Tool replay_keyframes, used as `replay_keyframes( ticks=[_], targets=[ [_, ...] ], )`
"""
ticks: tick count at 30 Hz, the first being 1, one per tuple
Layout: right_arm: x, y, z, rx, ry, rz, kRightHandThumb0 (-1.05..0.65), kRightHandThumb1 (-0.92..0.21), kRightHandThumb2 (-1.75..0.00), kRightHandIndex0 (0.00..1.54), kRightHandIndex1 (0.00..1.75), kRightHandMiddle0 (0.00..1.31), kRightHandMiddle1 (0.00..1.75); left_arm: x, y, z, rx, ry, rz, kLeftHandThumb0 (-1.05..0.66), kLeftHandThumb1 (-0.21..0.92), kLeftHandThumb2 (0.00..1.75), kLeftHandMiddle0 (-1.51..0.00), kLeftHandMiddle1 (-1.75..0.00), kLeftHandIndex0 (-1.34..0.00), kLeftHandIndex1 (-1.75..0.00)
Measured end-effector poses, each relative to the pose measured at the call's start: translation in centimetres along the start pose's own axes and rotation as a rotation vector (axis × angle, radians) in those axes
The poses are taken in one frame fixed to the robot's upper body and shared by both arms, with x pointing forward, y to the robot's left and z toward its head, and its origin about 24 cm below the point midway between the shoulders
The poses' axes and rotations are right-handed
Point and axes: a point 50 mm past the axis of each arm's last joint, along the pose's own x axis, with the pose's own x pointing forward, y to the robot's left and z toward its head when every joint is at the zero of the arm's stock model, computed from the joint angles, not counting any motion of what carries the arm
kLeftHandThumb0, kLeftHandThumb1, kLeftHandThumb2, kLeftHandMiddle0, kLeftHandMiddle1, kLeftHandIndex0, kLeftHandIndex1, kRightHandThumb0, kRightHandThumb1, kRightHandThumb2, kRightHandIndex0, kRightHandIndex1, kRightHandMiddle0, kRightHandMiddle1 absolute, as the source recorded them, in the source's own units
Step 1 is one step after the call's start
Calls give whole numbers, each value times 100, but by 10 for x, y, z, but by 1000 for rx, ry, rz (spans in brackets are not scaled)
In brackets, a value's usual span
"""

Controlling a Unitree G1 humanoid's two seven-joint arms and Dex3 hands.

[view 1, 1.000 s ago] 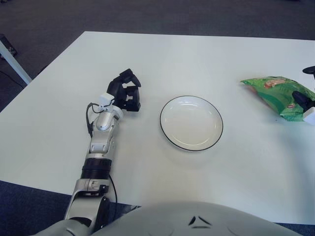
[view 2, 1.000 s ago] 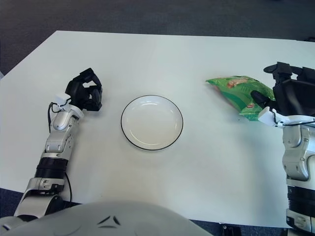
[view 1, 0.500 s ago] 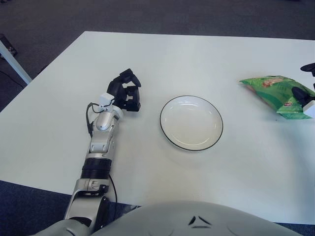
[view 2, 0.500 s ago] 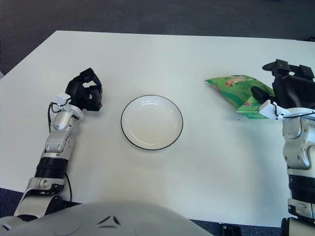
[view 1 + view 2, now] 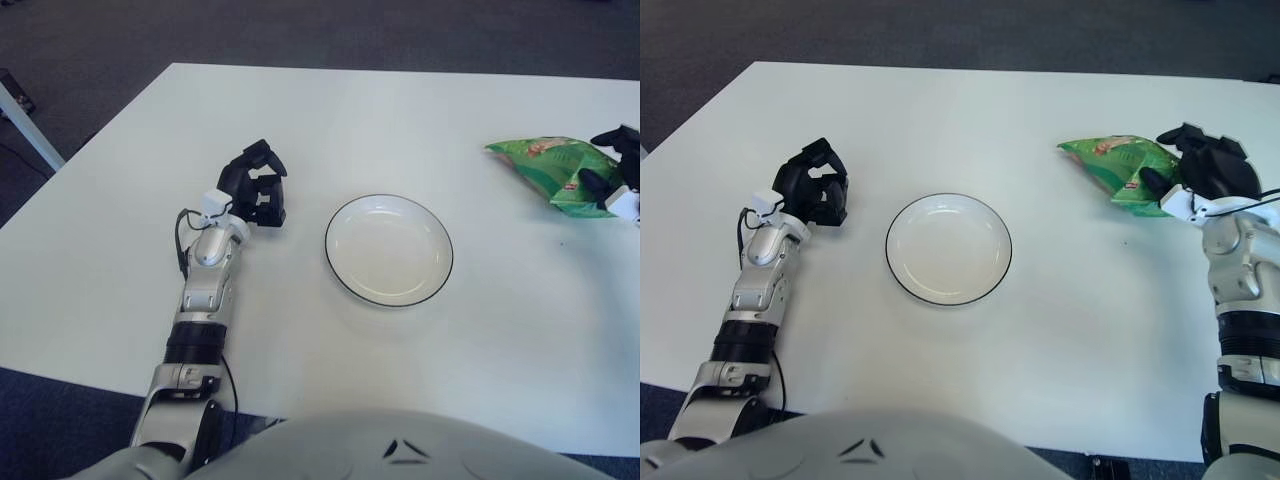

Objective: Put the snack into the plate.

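The right hand (image 5: 1202,172) has its fingers clamped on the right end of the green snack bag (image 5: 1112,170), far right side of the white table (image 5: 970,370). The bag sits well apart from the plate (image 5: 949,249), which is mid-table with nothing in it. Can't tell if the bag is lifted or touching the table. The left hand (image 5: 813,192) is parked left of the plate, fingers curled together, holding nothing.

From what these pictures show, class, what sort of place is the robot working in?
Probably an office or lab test room: a plain white table on dark carpet, set only with a plate and a green snack bag.
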Motion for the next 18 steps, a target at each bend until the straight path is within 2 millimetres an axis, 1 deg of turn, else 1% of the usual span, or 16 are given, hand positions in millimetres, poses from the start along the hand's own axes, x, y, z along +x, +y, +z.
replay_keyframes(
  ticks=[8,18],
  targets=[
    [7,7,2,39,-30,47,-93,-92,-96,0,19,0,76,-1,0,1,0,-5,-1,-51,23,142,-132,-175,-68,-175],
    [9,1,3,39,-64,60,-93,-92,-95,0,21,0,72,-1,-1,2,0,-9,-4,-51,22,143,-132,-175,-69,-175]
  ],
)
